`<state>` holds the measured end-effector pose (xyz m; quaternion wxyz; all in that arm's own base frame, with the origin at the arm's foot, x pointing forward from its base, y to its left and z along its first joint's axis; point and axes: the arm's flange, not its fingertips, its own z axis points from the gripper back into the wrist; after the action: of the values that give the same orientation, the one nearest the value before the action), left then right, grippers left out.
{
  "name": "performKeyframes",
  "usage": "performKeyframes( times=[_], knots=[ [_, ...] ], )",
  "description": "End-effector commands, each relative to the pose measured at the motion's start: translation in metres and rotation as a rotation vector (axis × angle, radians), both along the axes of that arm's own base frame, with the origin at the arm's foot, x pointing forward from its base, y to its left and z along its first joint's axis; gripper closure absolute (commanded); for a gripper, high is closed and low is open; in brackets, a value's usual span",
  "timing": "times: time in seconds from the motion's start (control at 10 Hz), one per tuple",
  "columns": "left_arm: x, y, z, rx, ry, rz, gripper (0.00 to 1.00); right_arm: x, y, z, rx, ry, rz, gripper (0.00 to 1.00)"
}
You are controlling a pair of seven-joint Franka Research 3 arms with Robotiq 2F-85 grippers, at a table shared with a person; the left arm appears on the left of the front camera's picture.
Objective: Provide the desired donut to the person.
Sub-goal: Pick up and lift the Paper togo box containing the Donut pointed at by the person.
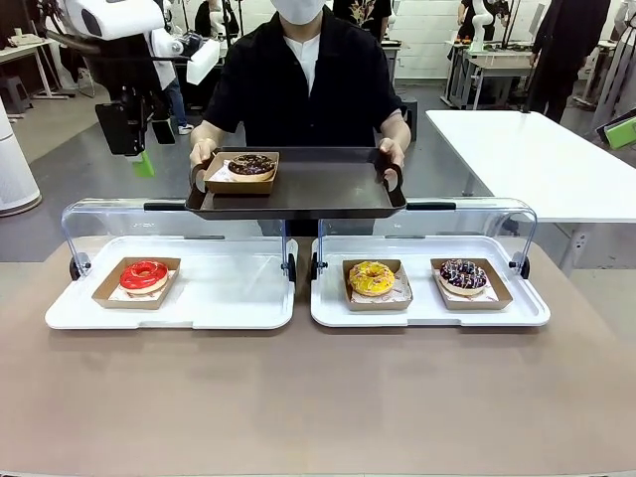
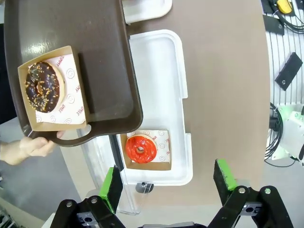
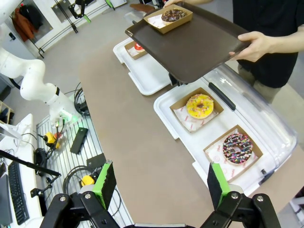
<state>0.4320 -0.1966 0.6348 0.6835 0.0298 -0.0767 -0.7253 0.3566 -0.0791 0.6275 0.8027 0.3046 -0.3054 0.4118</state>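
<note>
One chocolate-glazed ring donut (image 1: 251, 164) lay on the dark brown plastic tray (image 1: 328, 186), seemingly held out to receive it; left tool (image 2: 168, 180) and right tool (image 3: 161, 178) stood open, empty.

The near half of the table (image 1: 318, 397) is unobstructed. The left display tray (image 1: 224, 298) and right display tray (image 1: 427, 313) can be entered from above and from the near side, since the clear lids (image 1: 99, 214) stand raised at the far edge. Wide bare tray surface lies right of the red donut (image 1: 144, 275). A narrow gap separates the yellow donut (image 1: 372, 278) and the sprinkled donut (image 1: 463, 274). Beyond the lids, passage is blocked by a brown serving tray (image 1: 328, 189), gripped at its ends by one hand (image 1: 202, 151) and the other hand (image 1: 391, 154). Its right part is bare.
</note>
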Motion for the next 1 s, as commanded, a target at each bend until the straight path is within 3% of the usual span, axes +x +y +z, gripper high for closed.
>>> performKeyframes(
  times=[0.0, 0.5, 0.8, 0.9],
  knots=[
    [-0.001, -0.004, 0.006, 0.000, -0.004, -0.006, 0.00, 0.000, 0.000, -0.001, 0.010, -0.002, 0.004, 0.00],
    [-0.002, -0.005, 0.004, -0.003, -0.008, -0.011, 0.00, 0.000, 0.000, -0.001, 0.010, -0.002, 0.004, 0.00],
    [0.017, 0.105, 0.045, -0.428, 0.136, -0.039, 0.00, 0.000, 0.000, -0.001, 0.010, -0.002, 0.004, 0.00],
    [0.016, 0.133, 0.061, -0.531, 0.132, -0.022, 0.00, 0.000, 0.000, -0.001, 0.010, -0.002, 0.004, 0.00]
  ],
)
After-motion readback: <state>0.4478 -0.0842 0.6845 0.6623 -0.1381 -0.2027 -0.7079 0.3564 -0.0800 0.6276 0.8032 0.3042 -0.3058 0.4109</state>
